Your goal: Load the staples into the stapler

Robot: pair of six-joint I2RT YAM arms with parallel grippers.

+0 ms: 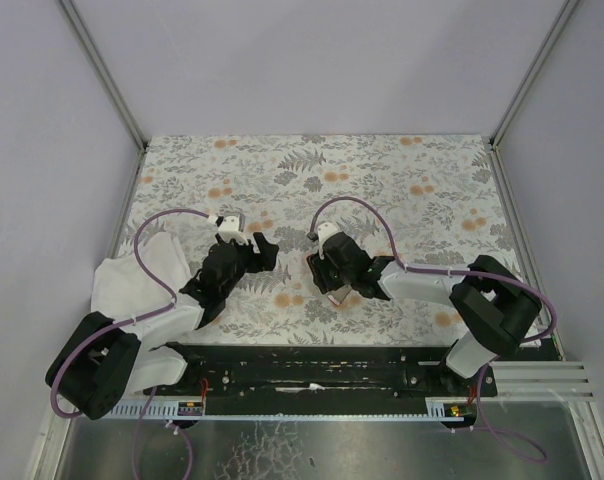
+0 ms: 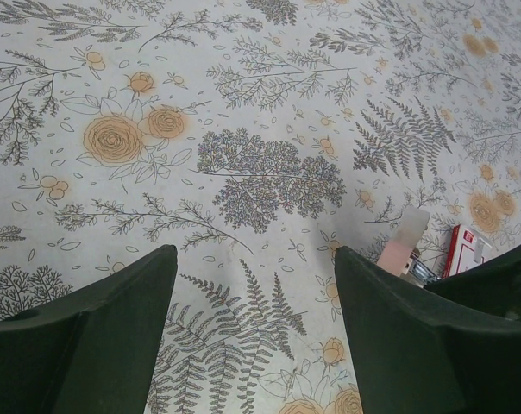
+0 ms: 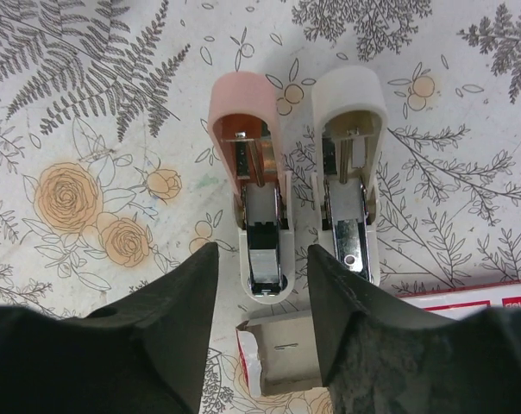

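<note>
Black right gripper (image 3: 262, 254) fingers apart, straddling the opened stapler (image 3: 243, 103) near end unclamped, left gripper (image 2: 256, 252) wide apart over floral cloth (image 2: 260, 103), red box (image 3: 467, 300) beside stapler, tan tray (image 3: 305, 366) slid out, few staples (image 3: 286, 347) inside.

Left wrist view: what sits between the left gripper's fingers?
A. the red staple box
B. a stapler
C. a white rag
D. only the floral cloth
D: the left gripper stands open over the bare floral cloth, and the red box lies off to one side, outside its fingers.
</note>
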